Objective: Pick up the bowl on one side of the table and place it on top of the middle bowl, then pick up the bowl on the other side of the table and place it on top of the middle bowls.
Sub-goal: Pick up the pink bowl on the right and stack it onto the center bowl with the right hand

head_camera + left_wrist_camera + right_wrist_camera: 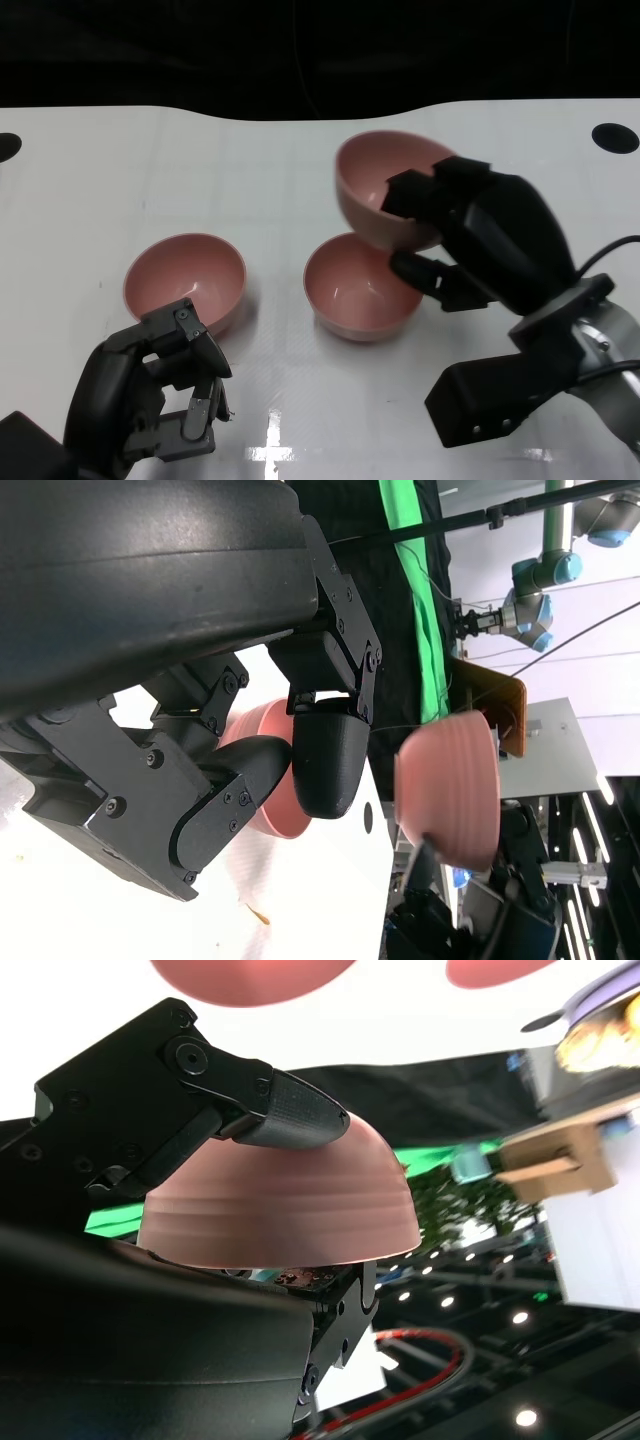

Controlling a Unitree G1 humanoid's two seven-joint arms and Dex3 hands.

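Note:
Three pink bowls. My right hand [470,235] grips one pink bowl [385,190] by its rim, lifted and tilted, just above and behind the middle bowl [360,288] on the white table. The right wrist view shows that held bowl [280,1210] clamped between my fingers [285,1110]. The left bowl [185,278] stands on the table, with my left hand [160,400] just in front of it, fingers curled, holding nothing. In the left wrist view the middle bowl [262,780] shows behind my fingers [325,755], and the lifted bowl [450,790] is farther off.
The white table [100,180] ends at a dark back edge. Black round holes sit at its far left [5,147] and far right [614,137]. A black block on my right forearm [490,395] hangs low over the table front.

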